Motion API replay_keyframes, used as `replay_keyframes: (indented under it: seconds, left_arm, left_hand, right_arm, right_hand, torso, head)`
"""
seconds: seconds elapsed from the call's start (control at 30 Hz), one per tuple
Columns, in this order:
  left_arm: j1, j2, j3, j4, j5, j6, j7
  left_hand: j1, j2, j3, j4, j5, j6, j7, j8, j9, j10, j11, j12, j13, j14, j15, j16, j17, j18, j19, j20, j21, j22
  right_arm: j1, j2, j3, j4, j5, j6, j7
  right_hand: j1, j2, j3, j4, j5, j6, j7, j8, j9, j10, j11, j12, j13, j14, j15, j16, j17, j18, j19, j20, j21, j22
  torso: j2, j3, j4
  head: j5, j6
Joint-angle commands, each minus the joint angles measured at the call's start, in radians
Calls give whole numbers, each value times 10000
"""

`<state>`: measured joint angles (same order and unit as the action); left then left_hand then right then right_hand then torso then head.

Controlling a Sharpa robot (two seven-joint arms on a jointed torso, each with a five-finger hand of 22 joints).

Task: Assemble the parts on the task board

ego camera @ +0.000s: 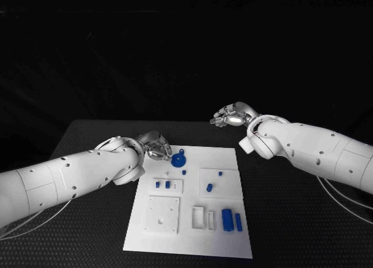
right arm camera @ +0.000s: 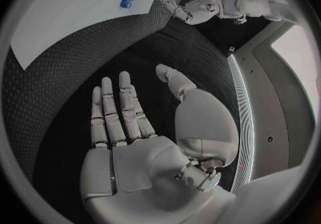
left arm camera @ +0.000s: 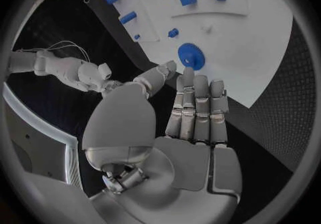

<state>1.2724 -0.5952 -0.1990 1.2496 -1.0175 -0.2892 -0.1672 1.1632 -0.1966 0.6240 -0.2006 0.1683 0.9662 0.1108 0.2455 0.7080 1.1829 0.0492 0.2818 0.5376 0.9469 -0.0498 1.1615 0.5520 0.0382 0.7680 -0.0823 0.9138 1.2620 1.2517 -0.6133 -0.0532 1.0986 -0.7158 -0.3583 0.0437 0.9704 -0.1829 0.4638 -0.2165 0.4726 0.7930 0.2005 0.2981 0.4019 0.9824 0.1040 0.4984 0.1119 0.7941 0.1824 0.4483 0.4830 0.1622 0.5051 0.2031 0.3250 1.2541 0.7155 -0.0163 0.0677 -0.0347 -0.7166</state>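
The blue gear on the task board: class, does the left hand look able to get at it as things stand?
Probably yes. The left hand is open with its fingertips just short of the blue gear, which lies flat near the task board's far edge. Nothing stands between them.

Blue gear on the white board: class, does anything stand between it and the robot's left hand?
Nothing visible does. The left hand hovers open beside the blue gear on the white board, with its fingertips right by the gear's edge.
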Motion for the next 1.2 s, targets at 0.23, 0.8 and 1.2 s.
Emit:
replay_keyframes:
  seconds: [0.23, 0.8, 1.2]
  left_arm:
    - [-121, 410, -158, -315, -1720, -139, 1124]
    - [-483, 884, -293, -655, -3318, 74, 1814]
    - [-635, 1174, -346, -912, -3458, -22, 1887]
  left_hand:
    - [73, 1, -49, -226, -423, -4, -18, -118, -201, 109, 163, -743, -534, 58, 139, -133, 40, -27, -49, -526, -99, 64]
    - [81, -478, -161, -117, -1040, -578, -84, -477, -695, -268, 451, -1910, -1413, -158, 396, -391, 159, 61, -203, -267, -400, 167]
    - [173, -385, -142, -104, -967, -542, -13, -438, -780, -217, 465, -2020, -1547, -19, 391, -291, 252, 106, -71, -276, -357, 237]
  right_arm:
    - [-5, 48, 5, -4, 5, 146, 76]
    - [-5, 36, 6, 44, -4, 134, 82]
    - [-4, 31, 6, 89, -8, 139, 72]
  right_hand:
    - [-49, 4, 0, 42, 27, 69, 42, 55, -16, -926, 541, 36, -12, -77, -21, 70, -16, -44, -47, 9, -57, 17]
    - [-40, 12, 0, 36, 24, 69, 41, 58, -19, -926, 542, 42, -24, -77, -21, 75, -22, -43, -43, 10, -68, 27]
    - [-33, 10, -3, 30, 24, 67, 42, 60, -21, -927, 542, 46, -34, -78, -21, 79, -26, -42, -41, 10, -77, 33]
  torso:
    - [0, -2, -2]
    - [28, -26, -22]
    - [36, -23, -29]
  head:
    - [-14, 21]
    - [-122, 54]
    - [-181, 26]
